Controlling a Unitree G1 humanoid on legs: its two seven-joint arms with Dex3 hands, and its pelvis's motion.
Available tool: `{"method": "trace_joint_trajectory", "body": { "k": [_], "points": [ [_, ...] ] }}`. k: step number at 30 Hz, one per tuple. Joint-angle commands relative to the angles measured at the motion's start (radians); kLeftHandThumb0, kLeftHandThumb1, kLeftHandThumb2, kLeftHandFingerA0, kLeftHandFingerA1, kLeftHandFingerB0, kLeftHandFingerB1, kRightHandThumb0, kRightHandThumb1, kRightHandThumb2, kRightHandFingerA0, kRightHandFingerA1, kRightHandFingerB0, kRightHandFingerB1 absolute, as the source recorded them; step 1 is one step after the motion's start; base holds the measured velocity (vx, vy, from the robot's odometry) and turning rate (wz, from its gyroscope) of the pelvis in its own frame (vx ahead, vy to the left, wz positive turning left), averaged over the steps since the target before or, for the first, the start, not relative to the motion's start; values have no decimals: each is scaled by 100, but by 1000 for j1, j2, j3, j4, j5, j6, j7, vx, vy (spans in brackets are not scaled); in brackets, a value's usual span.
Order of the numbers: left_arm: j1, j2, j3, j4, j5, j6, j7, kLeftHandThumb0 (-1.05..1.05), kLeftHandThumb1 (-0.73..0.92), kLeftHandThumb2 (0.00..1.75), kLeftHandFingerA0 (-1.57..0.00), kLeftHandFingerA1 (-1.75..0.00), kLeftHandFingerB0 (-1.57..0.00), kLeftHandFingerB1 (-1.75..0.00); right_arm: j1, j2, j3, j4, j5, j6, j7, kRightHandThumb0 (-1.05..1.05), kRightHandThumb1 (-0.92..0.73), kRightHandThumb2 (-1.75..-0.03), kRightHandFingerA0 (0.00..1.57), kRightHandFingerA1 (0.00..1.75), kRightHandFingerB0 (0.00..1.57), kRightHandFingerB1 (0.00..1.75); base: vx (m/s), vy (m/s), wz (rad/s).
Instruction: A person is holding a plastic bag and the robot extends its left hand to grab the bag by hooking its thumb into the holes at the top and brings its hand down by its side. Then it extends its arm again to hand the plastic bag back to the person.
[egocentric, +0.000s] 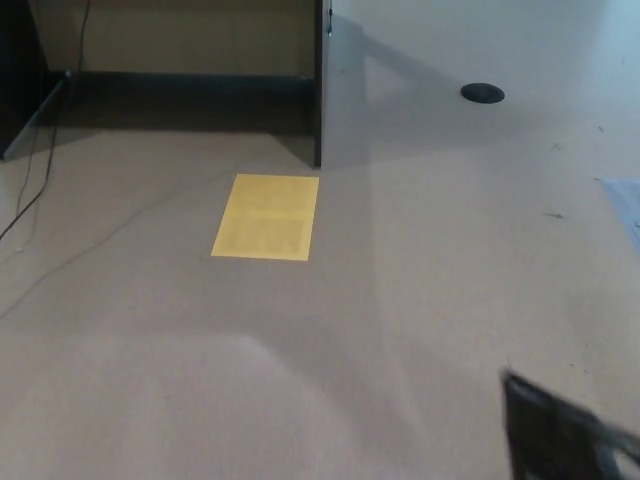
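A black blurred shape shows at the floor's lower right corner; what it is, and whether the plastic bag shows, I cannot tell. On the beige carpeted floor (300, 380) a flat yellow rectangular sheet (266, 217) lies near a dark upright panel edge (318, 90); a black round disc (482, 93) sits toward the upper right

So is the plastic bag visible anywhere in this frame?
I cannot tell: the head view shows only bare floor, a yellow sheet, a black round disc and a dark blurred shape at the lower right corner, and what that shape is cannot be made out.
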Motion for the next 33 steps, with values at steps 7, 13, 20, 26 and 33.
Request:
{"method": "trace_joint_trajectory", "body": {
  "k": [7, 13, 20, 26, 33],
  "points": [
    [27, 65, -125, -68, 158, -150, 303, -45, 61, 59, -32, -40, -26, -31, -23, -14, -7, 9, 8, -20, 0, -40, -67, -59, 66, 45, 35, 32, 0, 0, 0],
    [19, 100, -122, -268, 220, -220, 443, -57, 61, 59, -26, -38, -26, -30, -41, -12, -8, 6, 8, -13, -6, -48, -57, -81, 55, 56, 31, 44, 0, 0, 0],
    [107, 73, -16, -811, 182, -194, 349, -29, 34, 92, -13, -54, -10, -50, -40, -10, -7, 12, 7, -3, -3, -42, -67, -60, 62, 45, 39, 34, 0, 0, 0],
    [80, 53, 26, -1122, 139, -109, 264, -29, 35, 92, -10, -52, -8, -50, -36, -13, -8, 11, 9, -4, 4, -41, -67, -60, 64, 46, 41, 35, 0, 0, 0],
    [-40, 43, 50, -1390, 141, -32, 203, -49, 53, 57, -24, -36, -20, -29, -45, -13, -6, 13, 7, 1, 10, -41, -68, -60, 64, 47, 43, 36, 0, 0, 0]
  ]
}}
